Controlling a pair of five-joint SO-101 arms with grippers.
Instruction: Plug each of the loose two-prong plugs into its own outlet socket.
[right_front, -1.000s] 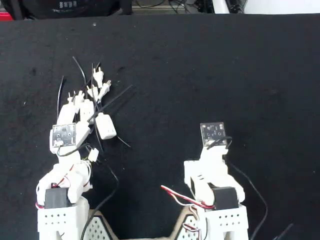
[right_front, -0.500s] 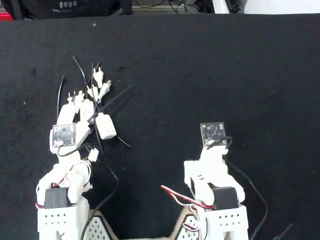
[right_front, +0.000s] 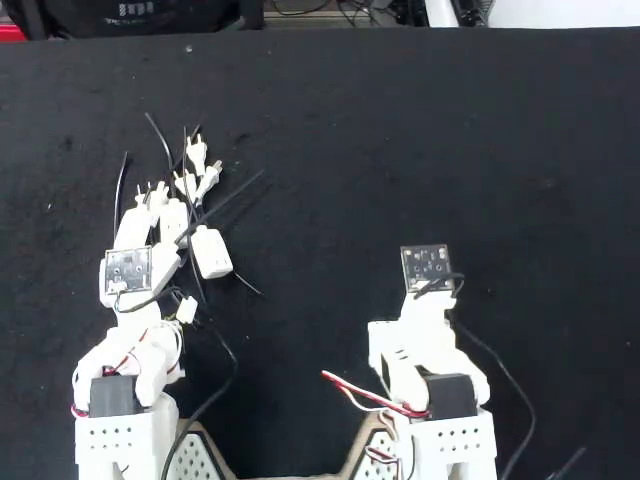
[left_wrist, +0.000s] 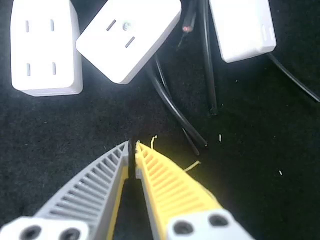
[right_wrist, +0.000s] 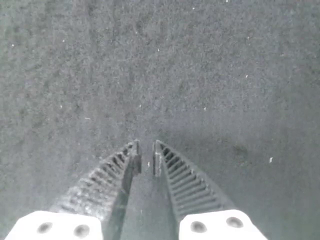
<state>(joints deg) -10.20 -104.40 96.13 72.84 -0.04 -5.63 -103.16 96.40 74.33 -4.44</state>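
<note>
I find the left gripper (left_wrist: 133, 148) low over the black cloth (right_front: 450, 130) with its jaws pressed together, just short of a four-slot outlet socket (left_wrist: 46, 47) and a tilted socket block (left_wrist: 127, 37), both with slots showing dark. The loose two-prong plugs (right_front: 197, 168) lie clustered among black cords (left_wrist: 175, 110) just beyond. The right gripper (right_wrist: 146, 151) hangs over bare cloth well apart, its jaws parted by a narrow gap.
</note>
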